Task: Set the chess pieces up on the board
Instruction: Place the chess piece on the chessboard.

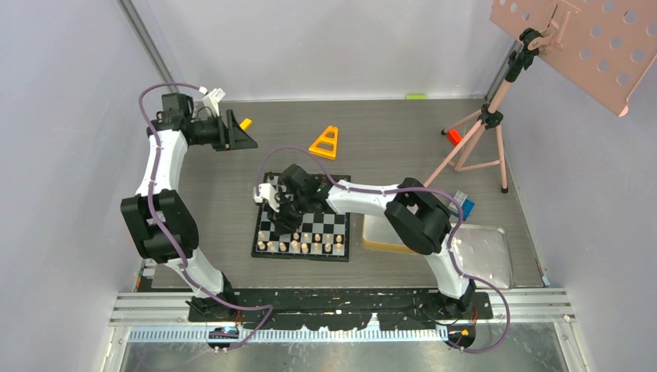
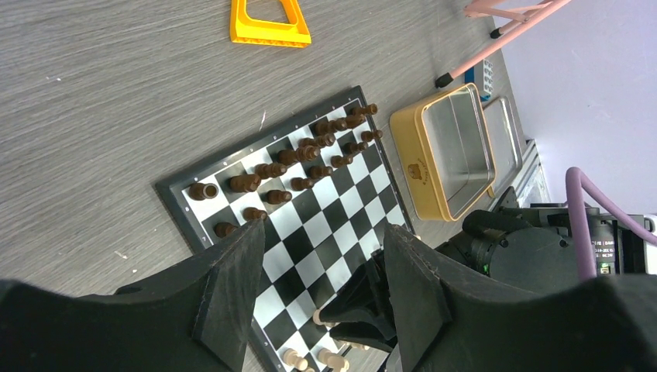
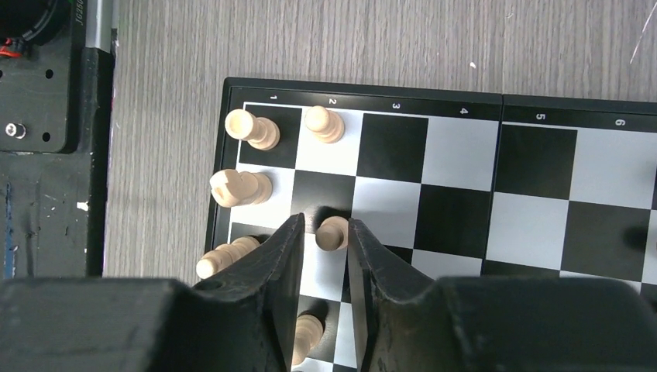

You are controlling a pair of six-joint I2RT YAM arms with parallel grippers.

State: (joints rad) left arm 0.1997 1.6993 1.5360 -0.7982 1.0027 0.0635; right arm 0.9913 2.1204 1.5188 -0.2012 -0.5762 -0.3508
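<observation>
While the left gripper (image 2: 321,236) hangs spread and empty, the right gripper (image 3: 325,223) straddles a pale pawn (image 3: 333,234) on the board (image 3: 457,147), seemingly placing it; pinched or loose, I cannot tell. Next: rise straight.

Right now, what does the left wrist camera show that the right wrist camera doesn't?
Left wrist only: the dark pieces grouped at one end of the board, the gold tin, the orange triangle. Right wrist only: the border numbers, and the pale pawn seen clearly between the right gripper's fingers. Both: the board and pale pieces.
</observation>
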